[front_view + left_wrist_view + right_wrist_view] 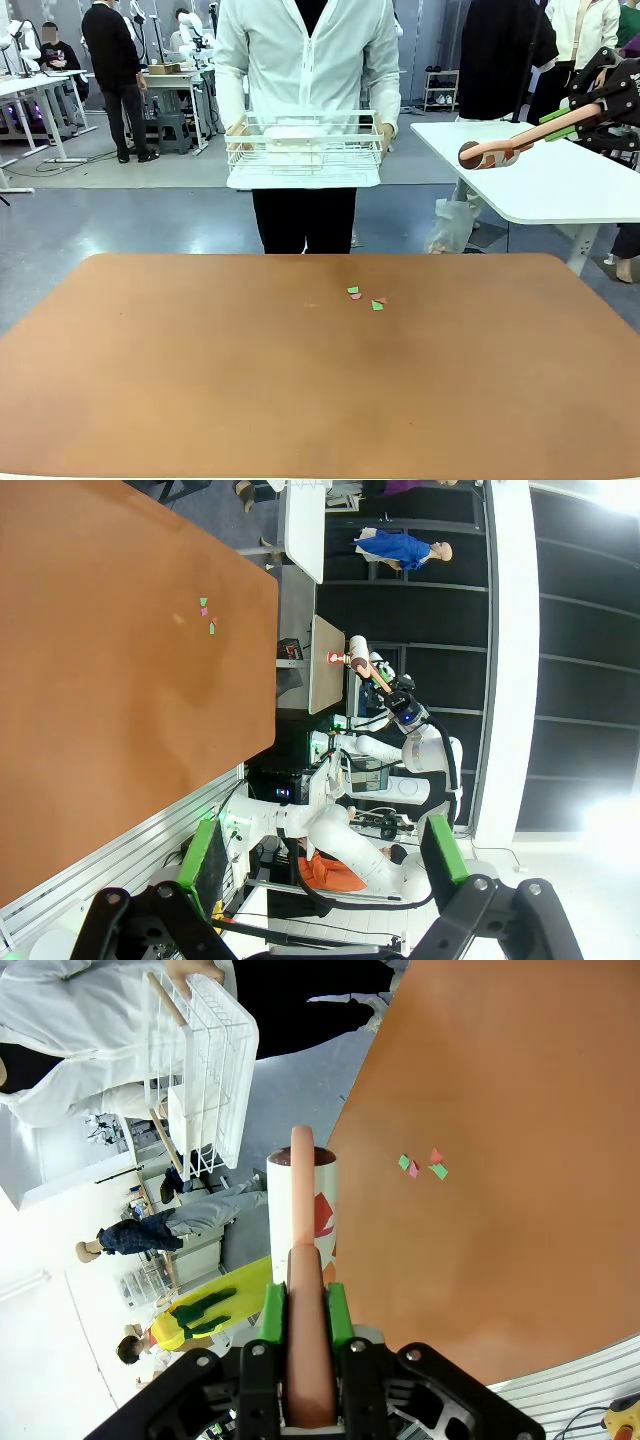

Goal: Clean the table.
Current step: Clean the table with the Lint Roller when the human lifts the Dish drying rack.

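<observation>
The right gripper (304, 1310) is clamped on the lint roller (300, 1200) by its handle, high beyond the far right corner of the table (300, 400) — rolling not yet begun. Paper scraps (365, 297) lie near the far edge's middle; the next move likely calls for lowering the roll onto them. The left gripper (325, 855) hangs agape, empty.

My table (200, 400) was plain reddish-brown, flecked with green and pink scraps (366, 298); my right gripper (303, 1305), black with green pads (272, 1315), bore a roller (300, 1210) with pink handle and white, red-printed drum; the person's rack (305, 150) was white
</observation>
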`<action>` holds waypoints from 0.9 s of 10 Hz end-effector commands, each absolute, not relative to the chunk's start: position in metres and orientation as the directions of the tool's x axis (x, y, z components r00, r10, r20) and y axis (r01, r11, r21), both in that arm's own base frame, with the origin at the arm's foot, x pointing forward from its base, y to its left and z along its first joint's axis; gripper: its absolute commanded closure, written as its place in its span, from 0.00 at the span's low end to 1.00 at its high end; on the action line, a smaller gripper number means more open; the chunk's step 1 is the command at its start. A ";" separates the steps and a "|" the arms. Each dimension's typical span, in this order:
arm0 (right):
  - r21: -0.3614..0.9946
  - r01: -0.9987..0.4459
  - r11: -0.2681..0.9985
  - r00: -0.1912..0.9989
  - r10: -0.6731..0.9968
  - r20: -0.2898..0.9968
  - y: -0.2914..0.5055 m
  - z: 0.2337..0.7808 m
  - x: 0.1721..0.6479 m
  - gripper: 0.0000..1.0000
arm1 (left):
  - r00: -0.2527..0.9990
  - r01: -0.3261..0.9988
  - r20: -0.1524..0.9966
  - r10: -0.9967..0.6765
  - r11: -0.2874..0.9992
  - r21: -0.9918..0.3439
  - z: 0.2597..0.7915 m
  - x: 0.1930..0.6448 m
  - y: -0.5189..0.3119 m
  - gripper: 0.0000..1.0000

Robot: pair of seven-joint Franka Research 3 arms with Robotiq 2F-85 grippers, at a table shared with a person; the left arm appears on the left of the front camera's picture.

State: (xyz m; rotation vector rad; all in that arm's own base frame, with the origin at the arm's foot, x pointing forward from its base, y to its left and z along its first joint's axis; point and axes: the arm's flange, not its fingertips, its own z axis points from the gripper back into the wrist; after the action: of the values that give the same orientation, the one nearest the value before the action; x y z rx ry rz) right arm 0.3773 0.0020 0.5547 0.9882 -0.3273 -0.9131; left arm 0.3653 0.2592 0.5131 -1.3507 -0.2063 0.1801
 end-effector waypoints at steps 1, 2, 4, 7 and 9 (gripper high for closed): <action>0.829 0.510 0.230 0.601 -0.785 -0.151 0.003 0.555 0.377 1.00 | 0.967 -0.009 0.044 0.250 0.205 -0.979 0.515 0.363 0.260 0.00; 0.828 0.511 0.231 0.600 -0.785 -0.151 0.002 0.555 0.377 0.79 | 0.967 -0.009 0.044 0.250 0.205 -0.979 0.515 0.363 0.260 0.00; 0.800 0.343 0.493 0.794 -0.607 0.033 0.004 0.576 0.399 0.79 | 0.967 -0.009 0.044 0.250 0.205 -0.979 0.515 0.363 0.260 0.00; 0.714 0.082 0.695 0.980 -0.186 0.068 0.008 0.583 0.479 0.79 | 0.967 -0.009 0.044 0.250 0.205 -0.979 0.515 0.363 0.260 0.00; 0.666 -0.092 0.741 0.993 0.016 0.120 0.024 0.549 0.511 0.79 | 0.967 -0.009 0.044 0.250 0.205 -0.979 0.515 0.363 0.260 0.00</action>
State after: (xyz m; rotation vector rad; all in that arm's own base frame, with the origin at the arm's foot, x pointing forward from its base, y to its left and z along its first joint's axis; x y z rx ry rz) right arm 0.4948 0.0272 0.5525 0.7501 -0.1101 -0.0582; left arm 0.3656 0.2588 0.5130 -1.3505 -0.2055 0.1796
